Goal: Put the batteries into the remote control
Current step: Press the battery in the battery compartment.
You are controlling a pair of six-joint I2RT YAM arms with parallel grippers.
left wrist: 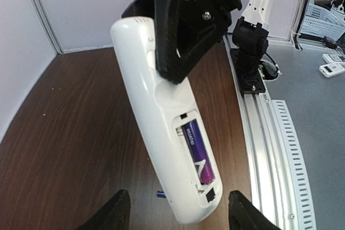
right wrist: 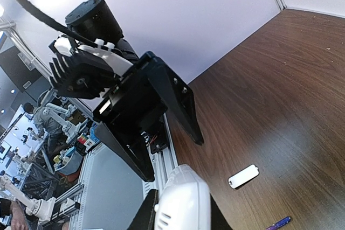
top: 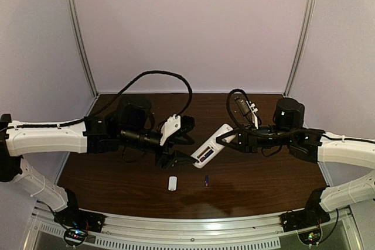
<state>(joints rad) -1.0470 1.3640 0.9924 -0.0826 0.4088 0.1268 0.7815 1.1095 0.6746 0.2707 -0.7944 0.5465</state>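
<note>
Right tool: My right tool [top: 225, 137] was clamped on the remote control [top: 214, 144] at its far end, and carried it clear of the worktop [top: 263, 185].
Left tool: My left tool [right wrist: 172, 159] stood wide, with nothing in it. In the left wrist view its fingers [left wrist: 116, 214] sat on either side of the remote's near end, with a gap on each side.
Remote control: It hung above the middle of the worktop. It was tilted, with the gripped end towards the far edge and the free end lower, towards the near edge. Its back faced the left wrist camera.
Compartment: The battery compartment [left wrist: 195, 157] at the free end was open and uncovered.
Seated battery: I saw one purple seated battery [left wrist: 197, 152] lying lengthwise in the compartment. The slot beside it was hard to make out from this angle.
Loose battery: A loose battery [top: 206, 180] lay flat on the worktop near the middle of the near edge, below the remote's free end.
Cover: A small white cover [top: 172, 183] lay flat near the loose battery, to its left and apart from it.
</note>
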